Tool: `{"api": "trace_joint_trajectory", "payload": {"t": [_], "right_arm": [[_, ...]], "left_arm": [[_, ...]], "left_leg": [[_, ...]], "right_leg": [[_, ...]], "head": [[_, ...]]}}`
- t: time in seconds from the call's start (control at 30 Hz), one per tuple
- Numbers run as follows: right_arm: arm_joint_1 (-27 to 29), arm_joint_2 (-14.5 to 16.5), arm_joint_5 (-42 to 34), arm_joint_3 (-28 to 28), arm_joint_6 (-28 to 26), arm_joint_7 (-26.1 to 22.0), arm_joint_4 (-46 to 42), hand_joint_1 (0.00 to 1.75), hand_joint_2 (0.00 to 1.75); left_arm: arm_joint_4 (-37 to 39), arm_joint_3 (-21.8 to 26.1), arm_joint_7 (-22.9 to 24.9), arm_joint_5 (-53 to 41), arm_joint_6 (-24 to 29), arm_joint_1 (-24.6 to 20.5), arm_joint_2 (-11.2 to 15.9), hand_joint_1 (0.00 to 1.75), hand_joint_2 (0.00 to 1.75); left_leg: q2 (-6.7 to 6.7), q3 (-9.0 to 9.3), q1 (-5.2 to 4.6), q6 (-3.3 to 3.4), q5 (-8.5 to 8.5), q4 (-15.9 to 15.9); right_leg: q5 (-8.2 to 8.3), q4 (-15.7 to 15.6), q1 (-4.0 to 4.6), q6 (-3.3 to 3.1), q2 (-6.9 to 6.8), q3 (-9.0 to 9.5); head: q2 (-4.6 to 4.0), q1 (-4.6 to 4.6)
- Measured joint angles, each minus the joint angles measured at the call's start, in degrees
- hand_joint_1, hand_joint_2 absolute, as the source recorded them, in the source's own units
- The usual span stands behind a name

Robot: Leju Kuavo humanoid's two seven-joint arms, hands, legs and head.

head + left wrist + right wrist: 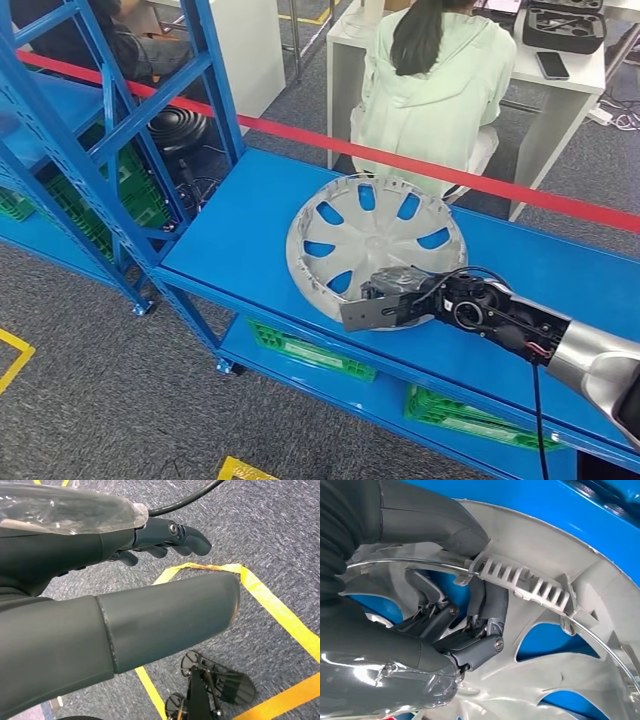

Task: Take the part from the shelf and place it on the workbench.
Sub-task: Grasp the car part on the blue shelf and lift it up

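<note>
Head view: a grey hubcap [375,248] lies flat, inner side up, on the upper deck of a blue shelf [234,225], near the middle of the picture. The right hand [389,300] reaches in from about 4 o'clock and sits at the hubcap's near rim, at roughly 6 o'clock on the disc. Green crates [313,352] sit on the lower deck beneath. A red tape [453,175] runs across from 10 o'clock to 3 o'clock. Beyond it, at 12 o'clock, a person in a pale green top [434,90] sits with their back turned at a white table [562,85].

Left wrist view: the left hand [113,570] hangs over grey carpet [264,535] marked with yellow tape [271,610]. Its dark fingers [177,535] are extended and lie close together, apart from the thumb, with nothing in them.

Right wrist view: the thumb [433,520] lies along the outside of the hubcap's rim while the dark fingers [478,645] hook through a spoke opening on the inside. The fingers are clamped on the rim. Blue shelf surface shows through the openings.
</note>
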Motion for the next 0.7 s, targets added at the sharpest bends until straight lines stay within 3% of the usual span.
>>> {"api": "trace_joint_trajectory", "payload": {"t": [0.47,0.7], "right_arm": [[-0.5,0.2,-0.4,0.4,0.3,-0.5,0.1,1.75,1.75],[-0.5,0.2,-8.7,-1.0,-2.4,-2.6,0.8,1.75,1.75]], "left_arm": [[0.0,0.0,0.0,0.3,0.1,0.0,-0.2,0.00,0.00],[0.0,0.0,0.0,0.3,0.1,0.0,-0.3,0.00,0.00]], "left_leg": [[0.00,0.01,0.00,0.01,0.01,0.0],[-0.04,0.01,0.00,0.01,0.01,0.0]], "right_leg": [[0.01,0.0,0.00,0.00,0.00,0.01],[0.01,0.0,0.00,0.00,-0.01,0.02]], "head": [[0.00,0.00],[0.00,0.00]]}}
